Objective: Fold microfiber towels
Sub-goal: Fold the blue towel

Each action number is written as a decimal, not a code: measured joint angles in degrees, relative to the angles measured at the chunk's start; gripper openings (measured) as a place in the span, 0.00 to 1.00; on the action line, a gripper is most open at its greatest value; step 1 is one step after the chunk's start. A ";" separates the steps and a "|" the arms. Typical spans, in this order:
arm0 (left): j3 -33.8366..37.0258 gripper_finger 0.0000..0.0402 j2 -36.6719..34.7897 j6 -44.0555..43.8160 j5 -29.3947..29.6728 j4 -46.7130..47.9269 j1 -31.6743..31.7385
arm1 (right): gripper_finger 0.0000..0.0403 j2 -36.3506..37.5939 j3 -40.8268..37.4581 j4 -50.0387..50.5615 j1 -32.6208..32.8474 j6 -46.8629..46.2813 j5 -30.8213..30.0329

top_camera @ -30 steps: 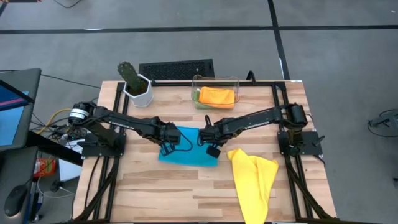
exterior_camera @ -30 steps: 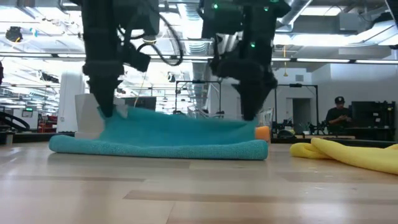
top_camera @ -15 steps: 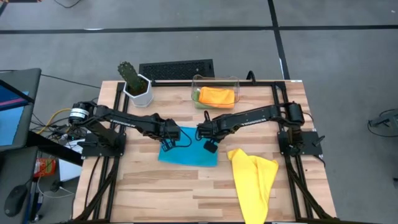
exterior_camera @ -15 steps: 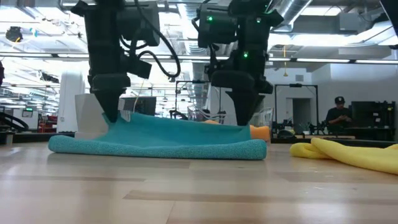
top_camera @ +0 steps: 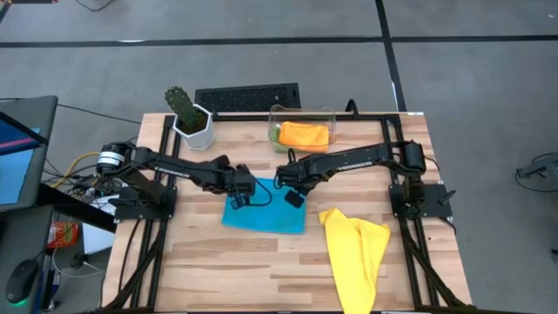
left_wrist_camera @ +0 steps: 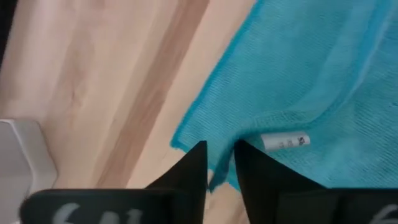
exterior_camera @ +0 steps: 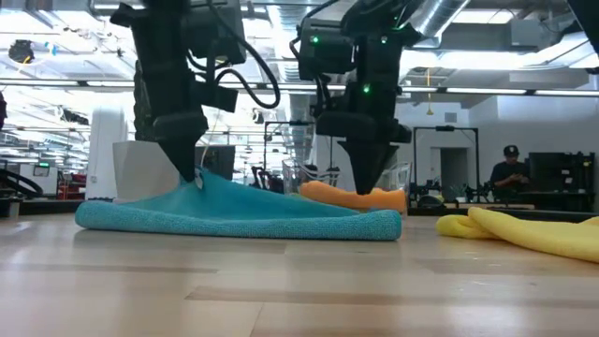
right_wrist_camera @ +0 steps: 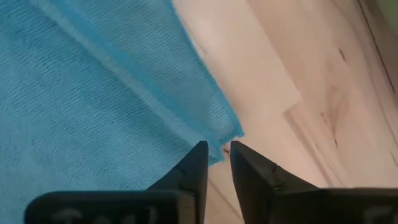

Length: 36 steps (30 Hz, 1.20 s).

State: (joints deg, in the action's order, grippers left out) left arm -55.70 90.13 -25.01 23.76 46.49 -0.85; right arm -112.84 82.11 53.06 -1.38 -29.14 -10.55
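On the table (top_camera: 218, 262), largest to smallest:

1. Table: light wood slats in a black frame, seen whole from above.
2. Left arm (top_camera: 170, 166) and right arm (top_camera: 357, 160): both dark, both reaching in from the sides to meet over the middle of the table.
3. Yellow towel (top_camera: 356, 253): limp and crumpled, near the front right, running off the front edge; well apart from both grippers.
4. Blue towel (top_camera: 264, 207): folded flat at the table's middle. From the low view its far edge rises to a peak on the left side.
5. Bin (top_camera: 302, 128): clear plastic, at the back edge. Orange towel (top_camera: 304, 135) folded inside, with a sliver of green towel (top_camera: 275, 133) beside it.
6. Planter (top_camera: 193, 126): white, with a cactus (top_camera: 180, 101), at the back left.
7. Left gripper (left_wrist_camera: 218, 163): at the blue towel's back left corner; fingers a narrow gap apart with the towel's edge between them, though whether they grip it cannot be told. A white label (left_wrist_camera: 285, 141) lies just beside the tips.
8. Right gripper (right_wrist_camera: 217, 154): at the towel's back right corner; fingers a narrow gap apart, tips just past the corner, holding nothing.
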 joint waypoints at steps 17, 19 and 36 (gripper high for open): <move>0.00 0.29 0.00 -1.73 -0.73 0.32 5.45 | 0.38 1.55 0.00 -2.73 5.50 -2.97 0.00; 0.00 0.29 0.00 -4.84 -3.63 0.19 5.58 | 0.38 1.55 0.00 -4.92 6.10 -3.82 -0.02; 14.76 0.00 -22.38 -27.04 -1.44 -23.88 -22.71 | 0.04 2.80 -9.26 -33.41 27.78 -10.93 -14.81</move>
State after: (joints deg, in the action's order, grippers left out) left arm -40.94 67.75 -52.06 22.32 22.61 -23.56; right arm -110.04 72.85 19.64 26.40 -40.07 -25.36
